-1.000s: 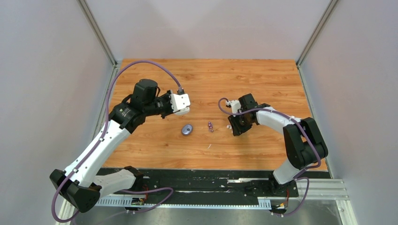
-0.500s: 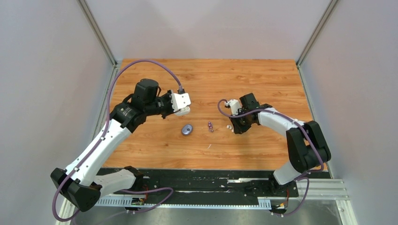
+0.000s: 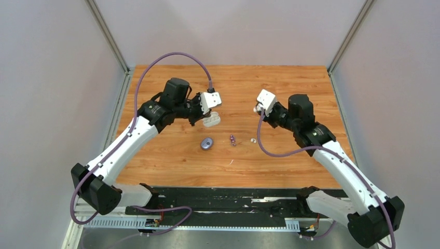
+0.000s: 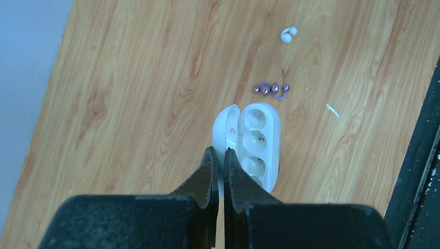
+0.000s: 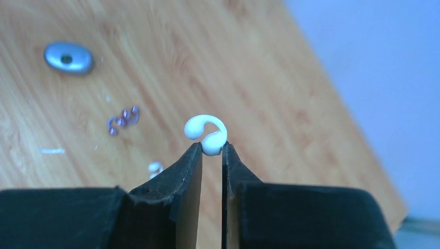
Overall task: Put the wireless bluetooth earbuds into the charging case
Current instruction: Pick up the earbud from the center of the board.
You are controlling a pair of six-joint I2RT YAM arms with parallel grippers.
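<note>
While the left gripper (image 4: 218,155) clamps the lid edge of the open white charging case (image 4: 258,140) above the table (image 3: 290,83), the right gripper (image 5: 211,150) pinches one white earbud (image 5: 206,130) in the air. There are two cases: the held one and a closed blue-grey case (image 3: 207,143) on the wood. A second white earbud (image 3: 253,140) lies near the purple earbuds (image 4: 271,89), apparently two, touching, though they are hard to separate. A reddish mark inside the lid is too small to read. A second ago the right gripper was low beside the white earbuds; it has since risen and swung back, and the left has carried its case nearer the middle.
</note>
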